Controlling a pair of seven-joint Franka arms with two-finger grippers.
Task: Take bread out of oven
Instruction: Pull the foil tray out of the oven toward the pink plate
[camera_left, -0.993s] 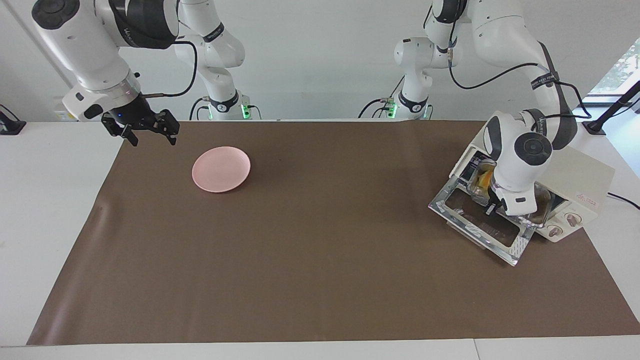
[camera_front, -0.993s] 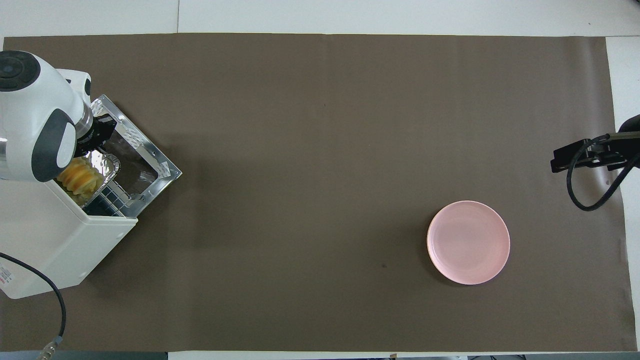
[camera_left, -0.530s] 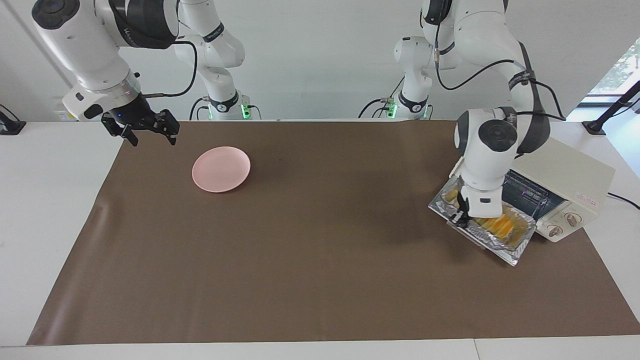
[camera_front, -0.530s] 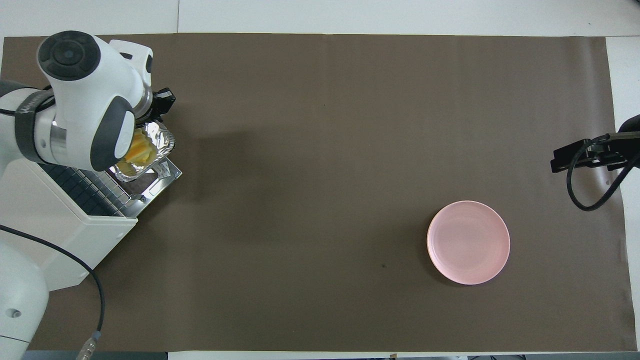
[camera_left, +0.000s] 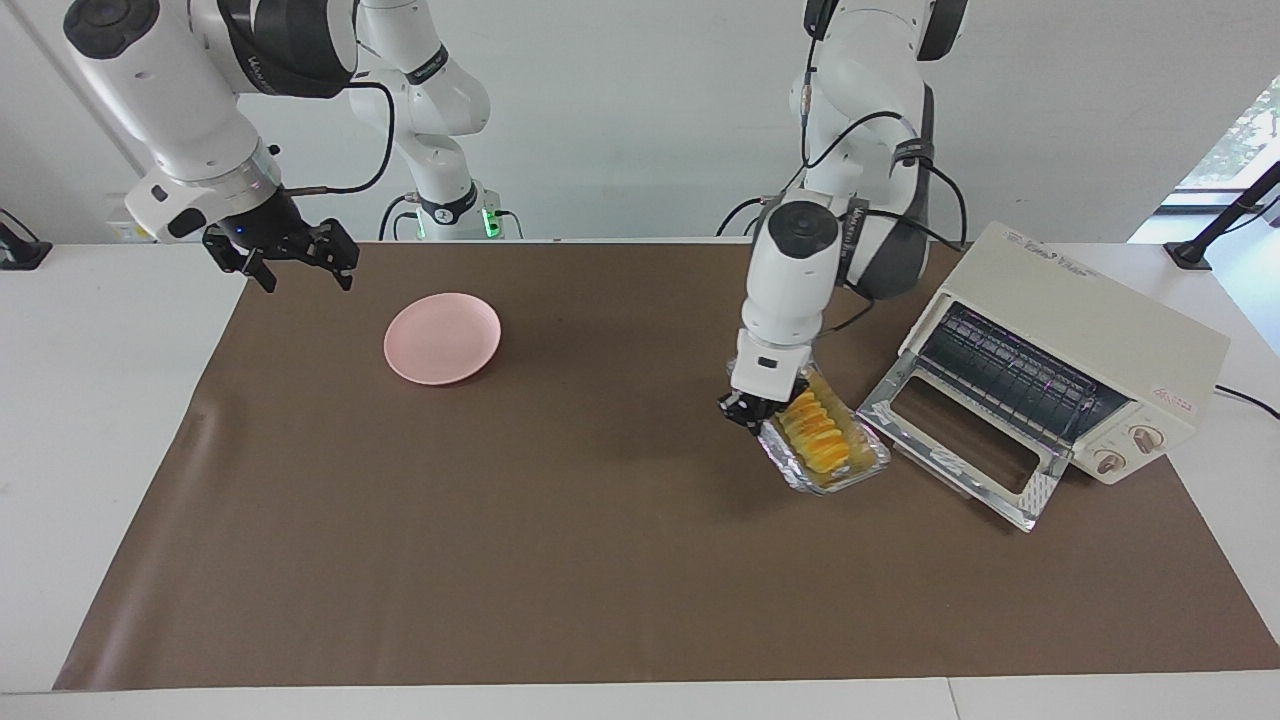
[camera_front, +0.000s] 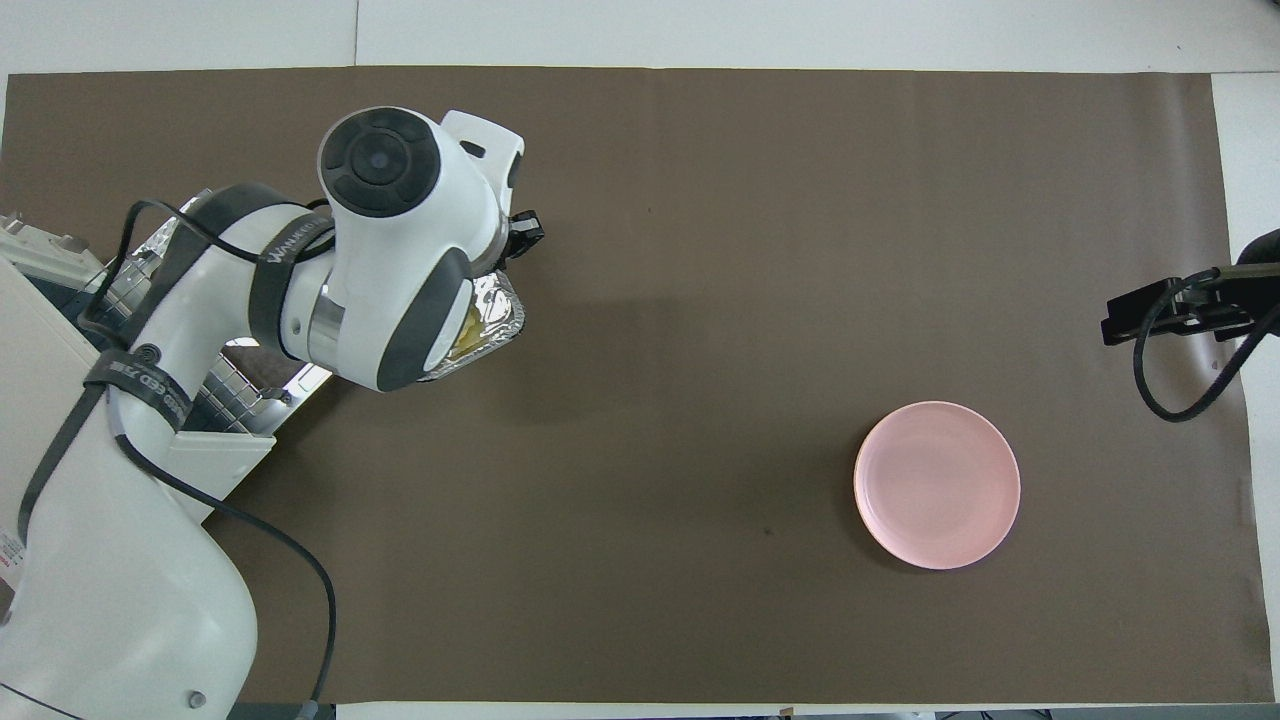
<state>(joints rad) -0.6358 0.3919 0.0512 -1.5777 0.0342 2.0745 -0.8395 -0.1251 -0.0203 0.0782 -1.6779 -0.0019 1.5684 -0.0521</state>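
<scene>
At the right arm's end of the table, the right pincer (camera_left: 296, 262) hangs over the edge of the brown mat (camera_left: 600, 560) with its fingers spread apart and nothing between them; this arm waits, parked clear of the work. Just beside it, toward the middle, the pink plate (camera_left: 442, 338) sits bare on the mat, most likely set out as the landing spot for the food. Further along, the left pincer (camera_left: 752, 411) is clamped together on the rim of a crinkled foil tray (camera_left: 850, 470), gripping it at the end that points toward the plate. The bread (camera_left: 815, 432), a ridged golden-orange loaf, lies inside that tray, so it rides along without being squeezed; pinching the thin foil lip rather than the loaf looks like a way to spare the soft crust. The tray is off the mat and hangs tilted from its held end over the mat beside the oven's door, so the loaf could slide toward the low end if the tilt grows. At the left arm's end stands the oven (camera_left: 1090, 330), cream-white, angled toward the table's middle, with its glass door (camera_left: 955, 450) dropped flat and the wire rack (camera_left: 1010, 375) now bare. The bread is therefore already out of the oven, and what remains seems to be setting the tray down.
</scene>
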